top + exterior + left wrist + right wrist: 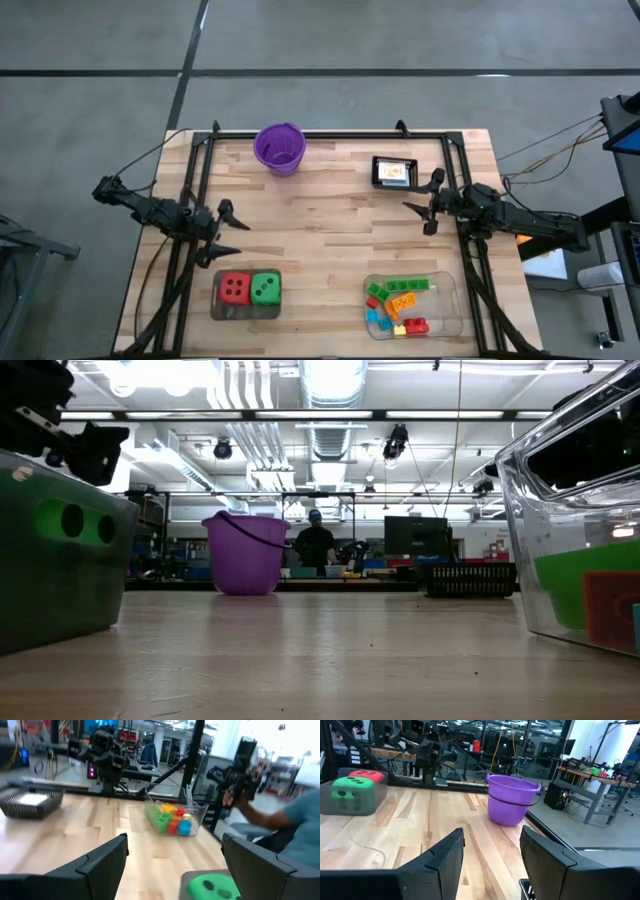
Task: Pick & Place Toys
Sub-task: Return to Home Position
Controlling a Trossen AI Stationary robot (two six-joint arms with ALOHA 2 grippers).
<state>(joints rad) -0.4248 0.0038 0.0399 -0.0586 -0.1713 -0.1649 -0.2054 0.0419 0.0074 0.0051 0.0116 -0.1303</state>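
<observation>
A red die (235,288) and a green die (265,289) sit side by side in a grey tray (222,310) at the near left; they also show in the right wrist view (350,790). Small green, orange, blue, yellow and red bricks (400,305) lie in a clear tray (450,300) at the near right, also seen in the left wrist view (172,820). A picture card (395,173) lies in a black tray at the far right. My left gripper (232,232) hangs open over the left side, above the dice. My right gripper (422,210) is open over the right side, near the card.
A purple cup (280,147) stands at the table's far middle. A black frame runs along the far edge (330,133) and both sides. Bare wood lies between the two trays and in the table's middle. A person (316,540) stands in the room beyond the table.
</observation>
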